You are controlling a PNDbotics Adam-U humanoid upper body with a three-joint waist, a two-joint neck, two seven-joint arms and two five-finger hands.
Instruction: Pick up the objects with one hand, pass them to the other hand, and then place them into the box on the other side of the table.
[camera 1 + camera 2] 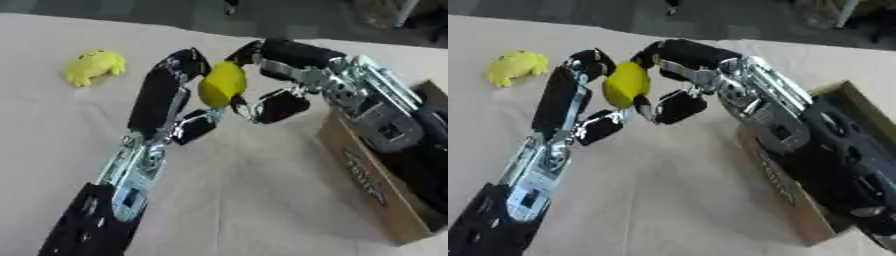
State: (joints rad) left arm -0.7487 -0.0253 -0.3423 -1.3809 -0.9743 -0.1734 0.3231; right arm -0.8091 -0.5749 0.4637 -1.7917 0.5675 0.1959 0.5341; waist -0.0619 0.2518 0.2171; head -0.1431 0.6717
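Two robot hands meet in the air over the surface (262, 200). Between them is a yellow thing (222, 84). It is short and roundish, maybe a toy fruit. It is up off the surface, not lying on it.

The left hand (171, 95) comes up from the bottom left. Its fingers bend round the left side of the yellow thing, with the thumb low down. The right hand (280, 75) comes in from the right. Its fingers curl over the top of the yellow thing and its thumb sits under it. So both hands are holding the same thing.

This looks like the pass from one hand to the other. The box (372, 185) is on the right, just under the right arm. So the right hand should likely be the one to take the thing.

To do this well, the right hand should hold tight before the left hand lets go. Then the left hand should open its fingers slowly and pull back to the left, so it does not knock the thing out. If both let go at once, it will drop.

A second toy (94, 66), yellow like a frog, lies far away at the left on the surface. It waits its turn.
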